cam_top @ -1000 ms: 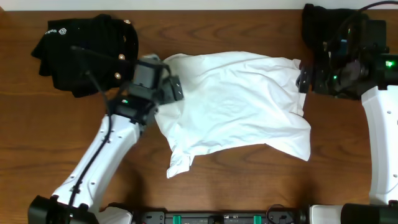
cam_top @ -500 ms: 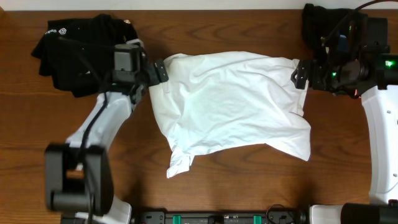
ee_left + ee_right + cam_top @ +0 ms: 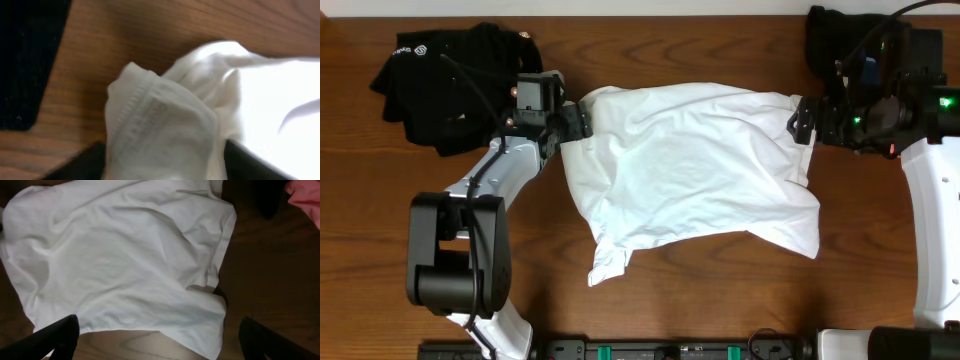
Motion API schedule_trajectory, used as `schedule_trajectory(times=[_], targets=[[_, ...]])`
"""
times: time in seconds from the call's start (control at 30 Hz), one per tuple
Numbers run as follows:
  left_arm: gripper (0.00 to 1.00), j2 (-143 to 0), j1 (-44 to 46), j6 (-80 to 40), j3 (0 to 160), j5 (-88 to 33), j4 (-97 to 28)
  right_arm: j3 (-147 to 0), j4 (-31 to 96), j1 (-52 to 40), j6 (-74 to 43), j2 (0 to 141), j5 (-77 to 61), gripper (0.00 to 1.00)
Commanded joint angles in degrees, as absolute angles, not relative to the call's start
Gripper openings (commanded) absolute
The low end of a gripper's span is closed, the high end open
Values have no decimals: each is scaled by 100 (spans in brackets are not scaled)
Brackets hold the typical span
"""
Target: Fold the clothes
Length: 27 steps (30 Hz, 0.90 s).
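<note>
- The white T-shirt (image 3: 690, 170) lies spread and rumpled on the middle of the bench (image 3: 720, 300), closer to the far edge than to the near one. One corner trails toward the near edge, on the left of the middle.
- The left gripper (image 3: 578, 118) sits at the shirt's far left corner.
- In the left wrist view, a bunched, stitched hem of the shirt fills the space between its two dark fingers. I cannot tell whether the fingers are pressing on the cloth or only stand on either side of it.
- The right gripper (image 3: 800, 120) is at the shirt's far right corner, just by its edge. Its fingers are spread wide apart.
- In the right wrist view the shirt lies flat below them and nothing is pinched between them.
- A black garment (image 3: 440, 90) with a few gold buttons lies heaped in the far left corner of the bench. It is apart from the shirt, with the left gripper between the two.
- Another black piece (image 3: 830, 35) lies in the far right corner, partly under the right arm.
- A pink piece (image 3: 305, 197) shows only at the top right edge of the right wrist view, beside something black.
</note>
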<state>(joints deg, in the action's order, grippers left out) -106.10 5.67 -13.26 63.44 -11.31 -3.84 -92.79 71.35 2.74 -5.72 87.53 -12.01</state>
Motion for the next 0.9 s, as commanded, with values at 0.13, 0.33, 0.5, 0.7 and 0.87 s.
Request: schedule_trajectory(times=[0.13,0.33,0.5,0.7,0.87], targets=[[53,-10742,652,-1271,6462,-1433,-672,-9275,7161,217,-615,8766,-1247,99],[31,-10836,657,-1433,6438,-1439,-764,-9273,7172,217,-613,8766,-1247,99],[6,-10792,766,-1678,6447,-1549,-659,-9238,7172,217,-613,8766,-1245,99],[6,-10462,1083,-1678,6534,-1549,-655,-9078,7102,217,-613,8766,-1245,99],[6,-10160,1492,-1678,6567,-1538,-657,-8873,7032,217,-615,8766,-1247,99]])
